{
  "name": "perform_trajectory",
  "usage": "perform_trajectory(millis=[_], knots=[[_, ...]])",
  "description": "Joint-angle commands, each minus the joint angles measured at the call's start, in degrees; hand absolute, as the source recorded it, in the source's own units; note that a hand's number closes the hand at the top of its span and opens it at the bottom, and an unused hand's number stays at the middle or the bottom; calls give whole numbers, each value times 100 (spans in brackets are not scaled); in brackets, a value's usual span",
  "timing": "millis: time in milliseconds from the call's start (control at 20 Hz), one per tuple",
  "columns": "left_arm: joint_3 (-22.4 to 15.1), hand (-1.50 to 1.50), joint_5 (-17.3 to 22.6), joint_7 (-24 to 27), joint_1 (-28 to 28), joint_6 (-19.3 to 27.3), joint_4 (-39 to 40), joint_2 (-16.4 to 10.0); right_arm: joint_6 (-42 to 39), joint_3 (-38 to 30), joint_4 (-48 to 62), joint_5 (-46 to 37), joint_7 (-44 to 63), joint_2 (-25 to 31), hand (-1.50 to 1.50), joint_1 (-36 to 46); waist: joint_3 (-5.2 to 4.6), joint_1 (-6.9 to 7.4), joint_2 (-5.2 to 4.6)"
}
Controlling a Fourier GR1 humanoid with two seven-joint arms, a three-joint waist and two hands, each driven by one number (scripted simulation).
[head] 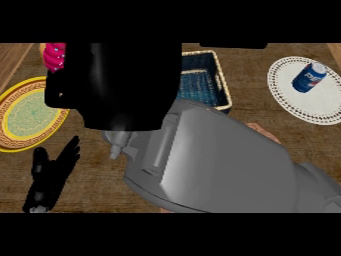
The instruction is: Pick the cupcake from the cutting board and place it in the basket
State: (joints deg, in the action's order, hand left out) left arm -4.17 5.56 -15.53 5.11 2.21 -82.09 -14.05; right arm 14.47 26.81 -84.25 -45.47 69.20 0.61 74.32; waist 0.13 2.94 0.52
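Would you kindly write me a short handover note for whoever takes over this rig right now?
Left hand: open, resting at the lower left, empty.
Right hand: raised close to the view, left of the basket; its grip is hidden.
Cupcake: only a pink bit shows at that hand's left edge, outside the basket.
Done: nothing I can confirm.
Left: get the cupcake into the basket.

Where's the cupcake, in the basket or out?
Out. The cupcake shows pink left of the right hand; the basket lies on the opposite side.
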Motion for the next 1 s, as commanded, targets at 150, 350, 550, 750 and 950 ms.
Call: perform_trajectory(millis=[150, 350, 550, 750, 950], knots=[[-64, 0, -65, 35, 148, -9, 145, 87, 176, -420, 1383, 300, 818, -58, 150, 891, -31, -69, -59], [35, 0, 11, -37, 98, -66, 188, 58, 458, -497, 2045, 437, 319, -58, 150, 850, -27, -110, -71], [55, 0, -5, -137, 33, -85, 109, 24, 1017, -871, 2892, 742, -607, -59, 150, 875, -26, -52, -108], [120, 0, 38, -4, 56, -153, 233, 42, 1436, -930, 3120, 1048, -756, -59, 150, 740, -25, -60, -106], [-15, 0, -91, 68, 370, -33, -32, 161, 2094, -914, 2927, 1483, -1291, -59, 150, 8, -17, -90, -84]])
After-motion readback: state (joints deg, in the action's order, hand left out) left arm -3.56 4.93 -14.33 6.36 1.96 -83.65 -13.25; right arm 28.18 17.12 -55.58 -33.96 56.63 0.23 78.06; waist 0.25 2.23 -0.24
